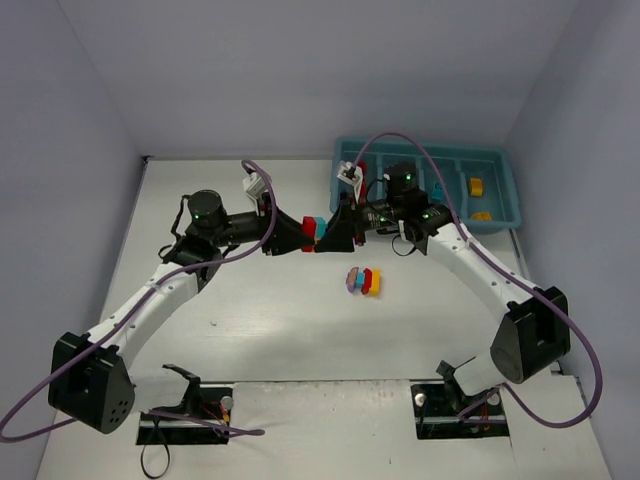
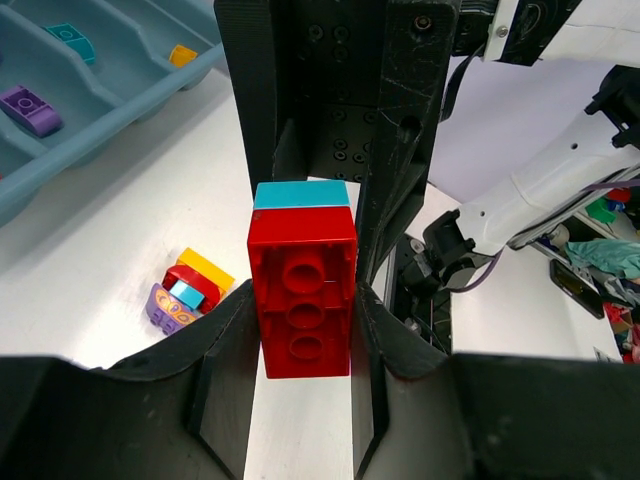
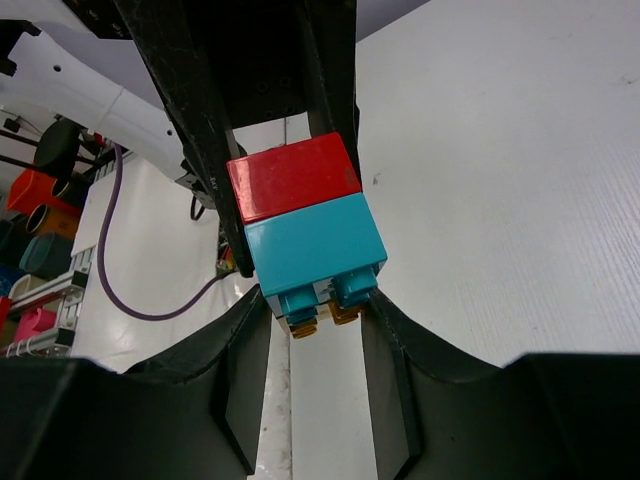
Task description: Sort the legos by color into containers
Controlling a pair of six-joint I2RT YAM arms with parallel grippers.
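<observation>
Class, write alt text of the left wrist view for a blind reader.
The left gripper clamps a red brick joined to a cyan brick, which the right gripper grips opposite. A loose brick cluster and the teal tray lie left.

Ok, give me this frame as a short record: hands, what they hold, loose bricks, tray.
left hand: shut on red brick
right hand: shut on cyan brick
the two bricks: stacked together, between the hands
loose: purple, red and yellow cluster on table
tray: far right; holds yellow pieces and a purple piece
</observation>
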